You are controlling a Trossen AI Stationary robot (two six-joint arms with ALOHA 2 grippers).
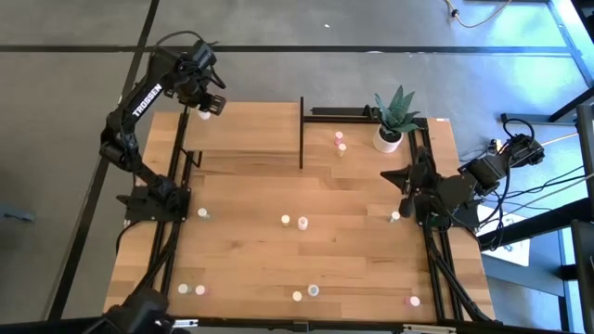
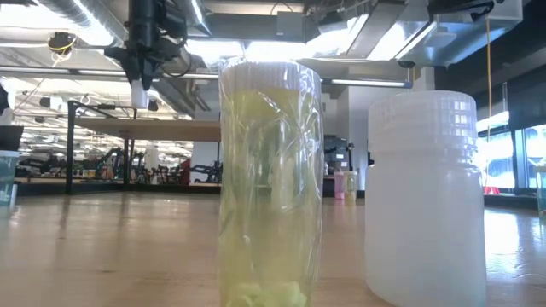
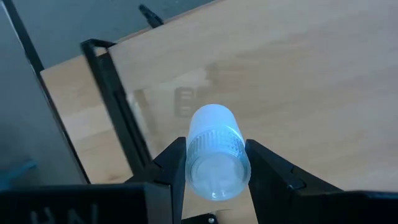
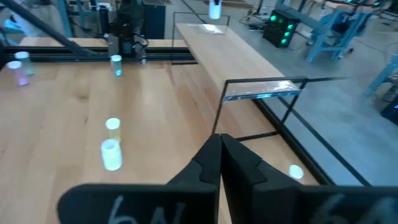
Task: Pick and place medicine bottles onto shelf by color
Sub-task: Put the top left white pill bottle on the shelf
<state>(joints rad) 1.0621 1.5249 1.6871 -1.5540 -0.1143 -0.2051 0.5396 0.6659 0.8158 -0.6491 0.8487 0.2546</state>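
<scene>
From above, you have the left gripper raised over the far left corner of the raised light-wood shelf framed by thin black posts, with a small whitish bottle with a white top clamped between its fingers. Your right gripper waits at the table's right side, beside the white plant pot with its spiky green plant, fingers pressed together on nothing. Two small bottles stand near the far edge between the shelf and the pot. More of the tiny bottles are scattered on the wooden tabletop: a pair near the middle, one at the left, one by the right gripper, and several along the near edge.

At table height, a clear yellowish-green bottle and a translucent white ribbed-cap bottle fill the foreground. Behind them the left gripper hangs above the shelf, the white-topped bottle hanging upright in its grip, clear of the shelf surface.

From your left wrist, the two dark fingers sit partly closed on either side of the white-topped bottle, with the shelf's pale wood and its black corner post below.

From your right wrist, the dark fingers meet with no gap and hold nothing. Two bottles stand on the tabletop ahead, and the shelf runs away beyond, with the held bottle above its far end.
</scene>
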